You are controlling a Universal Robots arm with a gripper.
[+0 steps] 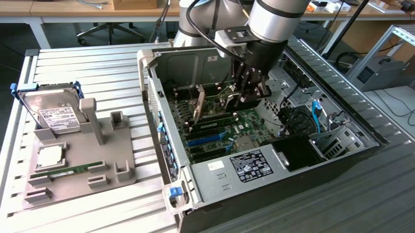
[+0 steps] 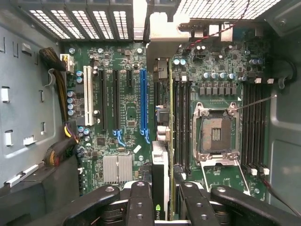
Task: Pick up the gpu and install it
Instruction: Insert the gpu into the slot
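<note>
Gripper (image 1: 250, 99): in the exterior view the arm descends almost vertically from the top centre of the frame into the open computer case (image 1: 214, 180). Its fingers are clamped on the gpu (image 1: 219, 99), which stands on edge above the motherboard (image 1: 220, 136). In the wrist view the gripper (image 2: 164, 207) points straight down, one finger on each face of the gpu (image 2: 160, 167). The card is seen edge-on, just beside the blue slot (image 2: 143, 103).

Bright, even light, soft shadows, faint glare
</note>
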